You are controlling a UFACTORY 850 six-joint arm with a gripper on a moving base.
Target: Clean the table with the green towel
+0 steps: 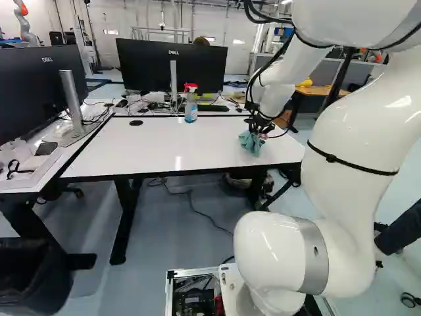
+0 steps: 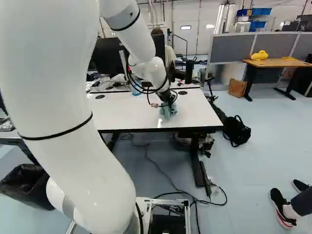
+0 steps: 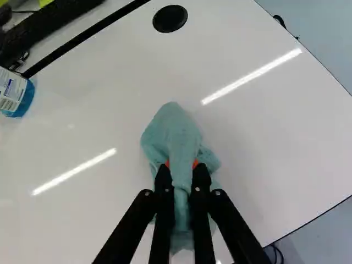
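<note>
White table [image 1: 131, 148] with spray bottle [image 1: 191, 110]

Over there, a soft, pale blue-green cloth towel [image 3: 171, 129] is bunched and creased, pinched into a raised fold along its middle, a rounded lobe poking out at one end. It's down at the top of a glossy white rectangular table [image 1: 164, 145] with black edging and dark legs, towards the near edge, right of centre.
</note>
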